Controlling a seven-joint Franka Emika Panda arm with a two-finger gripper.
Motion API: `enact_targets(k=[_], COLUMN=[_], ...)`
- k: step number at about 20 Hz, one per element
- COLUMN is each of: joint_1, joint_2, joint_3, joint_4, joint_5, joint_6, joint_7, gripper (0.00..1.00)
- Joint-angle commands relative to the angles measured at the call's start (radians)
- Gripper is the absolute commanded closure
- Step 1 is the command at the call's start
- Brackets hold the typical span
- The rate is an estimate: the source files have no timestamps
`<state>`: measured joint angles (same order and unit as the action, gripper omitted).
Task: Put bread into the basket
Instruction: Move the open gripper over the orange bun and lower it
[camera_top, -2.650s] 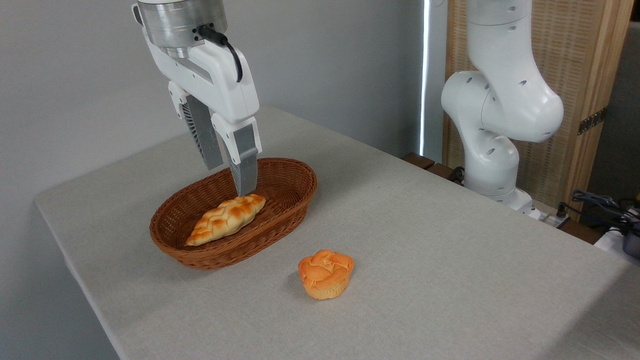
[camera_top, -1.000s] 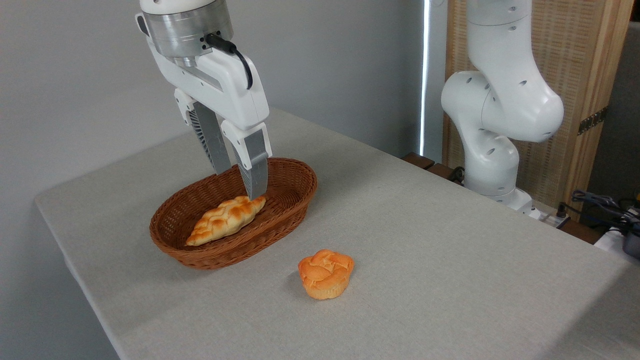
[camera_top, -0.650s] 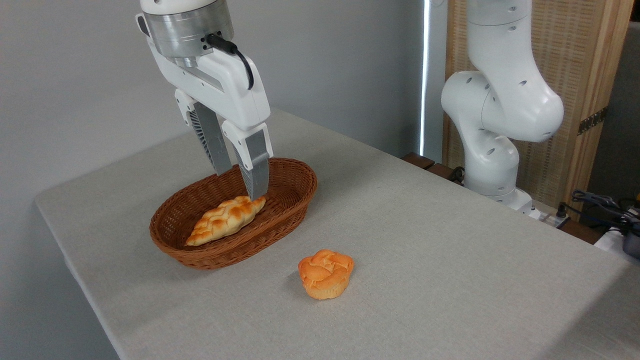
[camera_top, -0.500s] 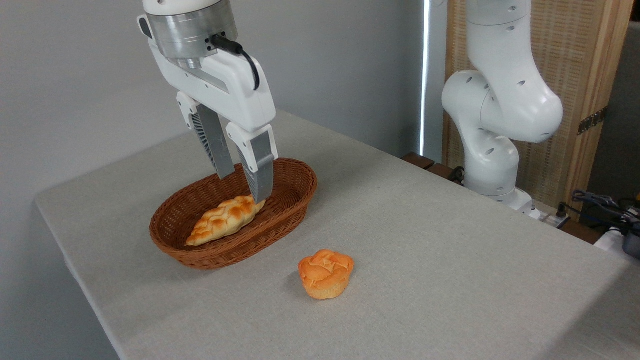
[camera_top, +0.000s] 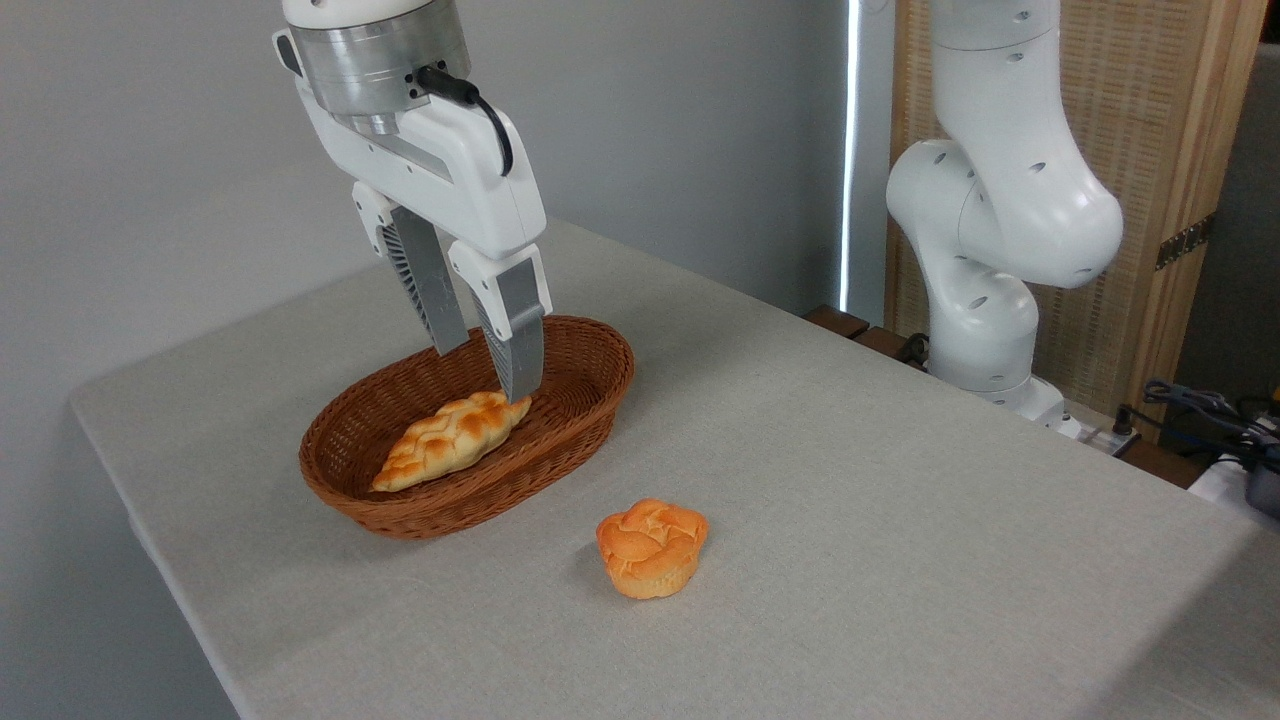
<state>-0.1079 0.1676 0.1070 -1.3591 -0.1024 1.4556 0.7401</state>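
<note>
Scene: A white robot arm (camera_top: 1000, 200) stands at the right of the frame beside a grey cloth-covered table (camera_top: 850, 520), its wrist reaching across to the upper left.

Gripper: The gripper (camera_top: 485, 370) hangs over the basket, fingers pointing down and tilted slightly toward the lower right. The jaws stand fully apart with clear space between them, and nothing is held. The nearer fingertip appears just above the right end of the loaf; contact cannot be confirmed from this angle.

Bread: The orange-golden bun (camera_top: 651, 547), knotted on top, sits upright on bare cloth at lower centre, near the basket's front rim but apart from it. It is untouched, so the task's item is not yet delivered.

Basket: The oval wicker basket (camera_top: 570, 420) lies at centre left with its long axis running from lower left to upper right. Its shallow wall should let a bun be lowered in from above without tipping.

Loaf: A paler braided loaf (camera_top: 450, 438) lies along the basket floor, taking up the middle and leaving room mainly at the upper-right end.

Reading: The empty, parted jaws suggest the tool is free to go for the bun next.

Risk: A drop onto the loaf could roll the bun toward the rim.
</note>
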Motion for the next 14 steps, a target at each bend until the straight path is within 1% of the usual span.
enact_targets(k=[1,3,7,9,10,14], joint_1=[-0.013,-0.013,-0.012,-0.013,-0.015,-0.015], joint_2=[-0.003,-0.020,-0.101,-0.123,-0.137,-0.192], joint_3=[0.017,0.014,0.013,0.007,0.007,0.008], joint_4=[-0.005,-0.029,-0.150,-0.187,-0.210,-0.326], joint_5=[0.000,0.000,0.006,0.030,0.039,0.043], joint_6=[-0.017,-0.018,0.022,0.040,0.055,0.150], joint_7=[-0.002,-0.002,0.012,0.012,0.012,0.025], gripper=[0.00,0.00,0.00,0.00,0.00,0.00])
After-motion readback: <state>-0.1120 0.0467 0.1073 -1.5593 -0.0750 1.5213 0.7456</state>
